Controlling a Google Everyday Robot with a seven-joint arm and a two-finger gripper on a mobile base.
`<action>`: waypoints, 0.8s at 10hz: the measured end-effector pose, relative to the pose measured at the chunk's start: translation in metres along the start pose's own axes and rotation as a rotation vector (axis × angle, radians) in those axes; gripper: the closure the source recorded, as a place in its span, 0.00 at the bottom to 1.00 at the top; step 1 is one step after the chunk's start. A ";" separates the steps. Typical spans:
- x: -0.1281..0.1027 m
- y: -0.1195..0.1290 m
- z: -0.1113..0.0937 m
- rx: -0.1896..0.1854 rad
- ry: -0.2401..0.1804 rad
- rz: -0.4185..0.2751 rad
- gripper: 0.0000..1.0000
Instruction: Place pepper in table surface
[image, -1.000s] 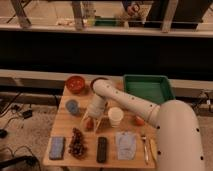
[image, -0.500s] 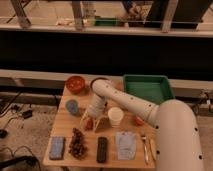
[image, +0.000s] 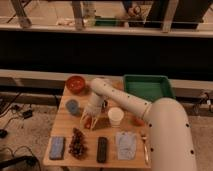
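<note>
The gripper (image: 89, 120) hangs low over the middle of the bench (image: 64, 131). A white cup (image: 115, 117) stands just beside it to the right, a dark grape bunch (image: 77, 142) near its front, a blue-grey cup (image: 72, 106) to its left. Bare wood lies front-left.

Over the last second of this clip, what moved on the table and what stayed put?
Very little changed. The hand hangs low over the table surface, left of the white cup, much as before, with something reddish at its tips, probably the pepper; no release is visible. The grape bunch, red bowl and green tray kept their places.
</note>
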 end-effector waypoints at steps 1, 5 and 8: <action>0.001 -0.001 0.000 0.000 0.001 -0.001 0.76; 0.000 -0.004 -0.001 0.004 0.022 -0.002 1.00; -0.016 -0.011 -0.022 0.035 0.073 -0.011 1.00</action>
